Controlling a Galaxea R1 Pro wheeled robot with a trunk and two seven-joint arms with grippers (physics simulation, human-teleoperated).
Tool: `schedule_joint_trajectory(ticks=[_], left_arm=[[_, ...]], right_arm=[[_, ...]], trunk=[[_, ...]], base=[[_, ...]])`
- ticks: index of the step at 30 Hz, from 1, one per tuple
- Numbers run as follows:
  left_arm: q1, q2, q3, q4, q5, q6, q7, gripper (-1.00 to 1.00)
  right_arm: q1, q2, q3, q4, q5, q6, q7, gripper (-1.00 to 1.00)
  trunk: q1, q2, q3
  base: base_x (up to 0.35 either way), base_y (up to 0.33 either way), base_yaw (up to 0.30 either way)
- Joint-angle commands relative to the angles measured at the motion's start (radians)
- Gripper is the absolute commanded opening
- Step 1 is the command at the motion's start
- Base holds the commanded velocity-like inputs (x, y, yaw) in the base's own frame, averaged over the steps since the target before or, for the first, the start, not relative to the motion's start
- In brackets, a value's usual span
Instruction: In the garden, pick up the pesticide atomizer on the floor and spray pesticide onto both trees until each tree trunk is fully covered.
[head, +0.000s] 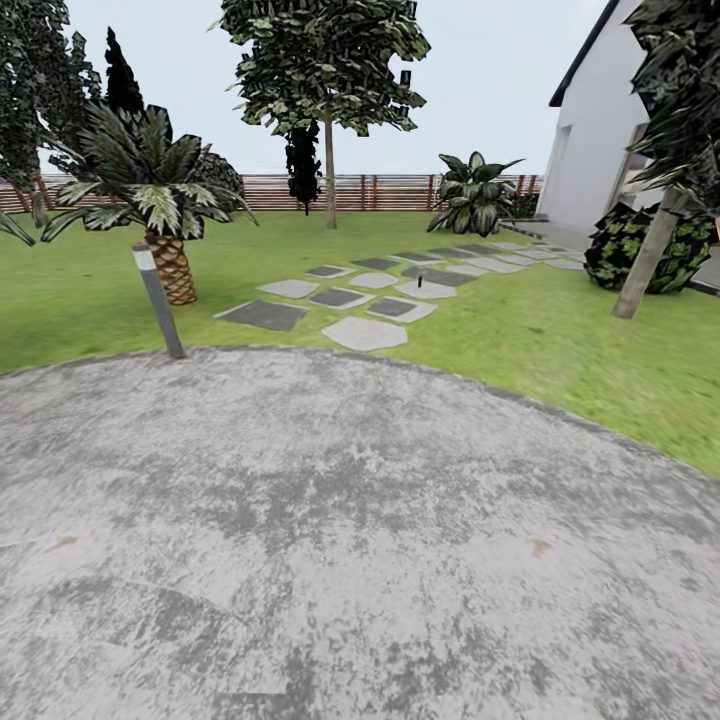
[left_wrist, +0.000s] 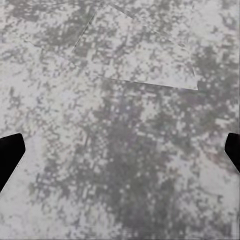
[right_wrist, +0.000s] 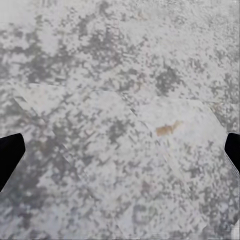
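I stand on a grey paved circle (head: 350, 540) in the garden, facing the lawn (head: 560, 340). One tree with a pale bare trunk (head: 329, 170) rises at the far middle by the fence. A second tree's pale trunk (head: 645, 262) leans at the right. A small dark upright thing (head: 420, 281) stands on the stepping stones; it is too small to tell whether it is the pesticide atomizer. No pesticide is in view. My left gripper (left_wrist: 120, 155) and right gripper (right_wrist: 120, 155) hang open over the paving, holding nothing.
A slanted grey post (head: 159, 300) stands at the paving's edge, a short palm (head: 165, 210) behind it. Stepping stones (head: 365, 332) cross the lawn toward the white house (head: 600, 130). A round bush (head: 625, 240), a broad-leaved plant (head: 475, 195) and a slat fence (head: 270, 192) lie beyond.
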Motion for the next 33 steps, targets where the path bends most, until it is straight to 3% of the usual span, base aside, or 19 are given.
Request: schedule_joint_trajectory(ticks=[1, 33], left_arm=[[0.000, 0.000, 0.000, 0.000, 0.000, 0.000, 0.000, 1.00], [0.000, 0.000, 0.000, 0.000, -0.001, 0.000, 0.000, 1.00]], right_arm=[[0.000, 0.000, 0.000, 0.000, 0.000, 0.000, 0.000, 1.00], [0.000, 0.000, 0.000, 0.000, -0.001, 0.000, 0.000, 1.00]], trunk=[[0.000, 0.000, 0.000], [0.000, 0.000, 0.000]], base=[[0.340, 0.008, 0.000], [0.340, 0.000, 0.000]])
